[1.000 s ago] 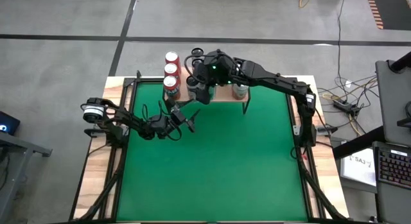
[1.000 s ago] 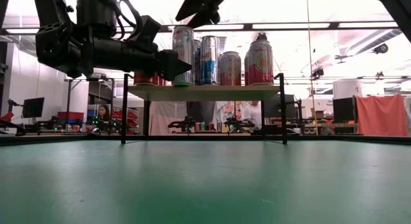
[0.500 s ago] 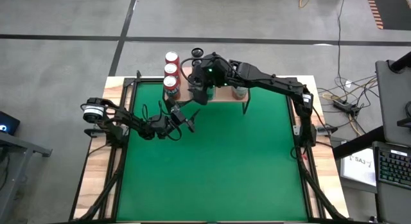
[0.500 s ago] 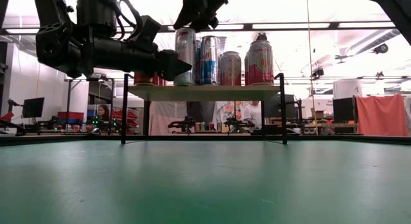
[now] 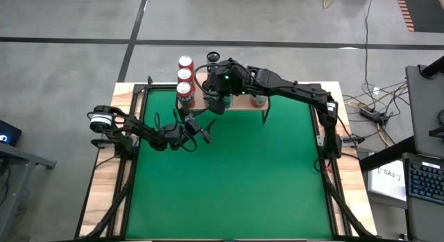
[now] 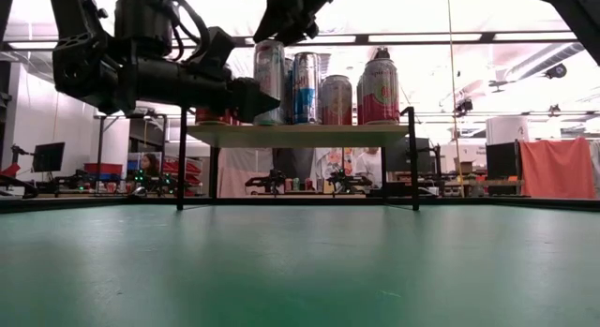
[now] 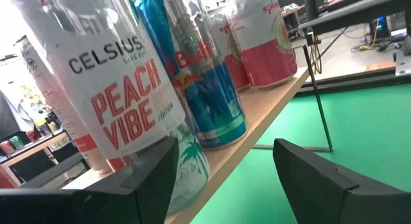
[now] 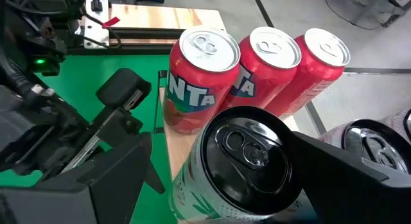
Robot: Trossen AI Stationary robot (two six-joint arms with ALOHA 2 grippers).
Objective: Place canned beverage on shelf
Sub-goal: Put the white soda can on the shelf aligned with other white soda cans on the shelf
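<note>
The right gripper [image 8: 212, 205], jaws wide, straddles the white Celsius can [image 8: 241, 163] at the light wooden shelf [image 6: 295, 135]'s nine-o'clock end, probably releasing; the left gripper [image 7: 225, 169] waits open.

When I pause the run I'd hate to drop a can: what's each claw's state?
Left claw: open, empty, in front of the shelf.
Right claw: open, over the Celsius can on the shelf, not gripping it.

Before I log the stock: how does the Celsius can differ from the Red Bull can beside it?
The Celsius can is white with red lettering; the Red Bull can is blue and silver. The Celsius can stands nearer the shelf's edge, the Red Bull can farther along. Both stand upright on the shelf.
</note>
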